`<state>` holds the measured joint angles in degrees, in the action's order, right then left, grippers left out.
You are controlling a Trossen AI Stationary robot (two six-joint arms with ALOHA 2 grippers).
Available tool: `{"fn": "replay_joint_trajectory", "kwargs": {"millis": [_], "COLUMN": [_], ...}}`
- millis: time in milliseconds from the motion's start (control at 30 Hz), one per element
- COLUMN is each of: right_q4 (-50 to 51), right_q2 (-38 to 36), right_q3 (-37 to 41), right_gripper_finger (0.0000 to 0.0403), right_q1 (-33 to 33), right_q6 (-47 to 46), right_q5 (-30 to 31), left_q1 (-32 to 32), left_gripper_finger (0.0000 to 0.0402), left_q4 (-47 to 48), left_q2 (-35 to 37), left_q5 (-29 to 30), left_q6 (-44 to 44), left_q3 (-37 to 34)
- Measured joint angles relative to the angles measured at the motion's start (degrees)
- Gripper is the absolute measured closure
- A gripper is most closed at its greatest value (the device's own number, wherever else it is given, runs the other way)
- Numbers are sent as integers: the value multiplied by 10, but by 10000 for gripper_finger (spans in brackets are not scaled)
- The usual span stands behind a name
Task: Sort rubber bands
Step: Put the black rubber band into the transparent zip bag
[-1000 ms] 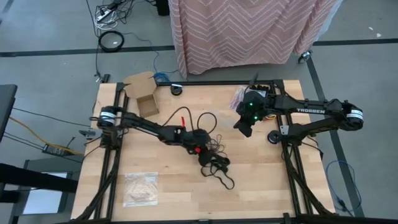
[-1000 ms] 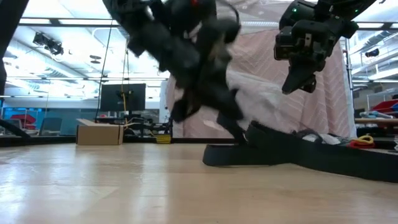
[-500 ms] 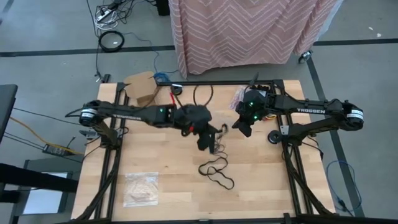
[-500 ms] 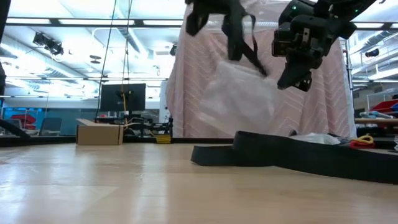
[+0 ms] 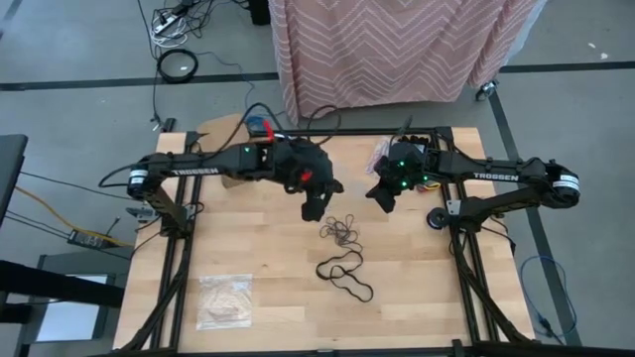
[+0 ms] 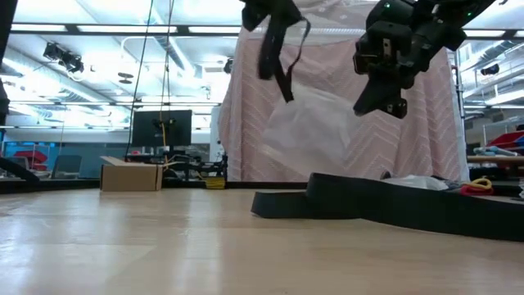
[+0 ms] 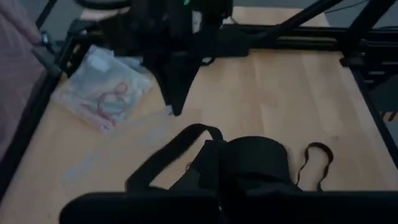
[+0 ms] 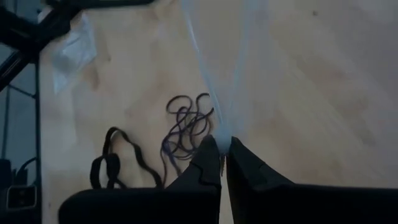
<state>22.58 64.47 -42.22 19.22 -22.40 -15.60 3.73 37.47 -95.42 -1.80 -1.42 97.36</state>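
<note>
At the near edge of the table [image 5: 427, 297], on the left side, a clear bag [image 5: 224, 298] with pale bands inside lies flat. Farther in, near the middle, large black bands [image 5: 345, 277] lie as loose loops on the wood. Just beyond them sits a small tangle of thin dark bands [image 5: 343, 232]; the right wrist view shows the same tangle [image 8: 188, 127] with the bigger loops [image 8: 118, 159] beside it.

Above this area both arms hang in the air. The left gripper [image 5: 314, 207] is over the table's middle, a little behind the tangle. In the low view a large black band [image 6: 282, 57] hangs from it, and its fingers are shut on the band. The right gripper [image 5: 380, 197] is close to it, and its fingers [image 8: 210, 163] are pressed together on a clear plastic bag [image 8: 217, 68], which hangs from them.

At the far edge lie a bag with red bands [image 7: 102, 90] and a cardboard box [image 6: 130, 174].
</note>
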Motion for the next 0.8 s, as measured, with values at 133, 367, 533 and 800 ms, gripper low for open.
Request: {"fn": "replay_joint_trajectory", "kwargs": {"millis": [133,367,533,800], "right_q4": [-1,-3,-5,-12], "right_q2": [0,0,0,0], "right_q3": [0,0,0,0], "right_gripper_finger": [403,403,403,403], "right_q1": [-4,-4,-4,-4], "right_q6": [-16,-18,-15,-12], "right_q5": [23,35,38,36], "left_q1": [0,0,0,0], "left_gripper_finger": [400,379,360,340], "left_q4": [20,45,35,29], "left_q2": [9,11,11,11], "left_q5": [-1,-11,-9,-11], "left_q6": [-26,-29,-29,-29], "left_q3": [12,13,12,12]}}
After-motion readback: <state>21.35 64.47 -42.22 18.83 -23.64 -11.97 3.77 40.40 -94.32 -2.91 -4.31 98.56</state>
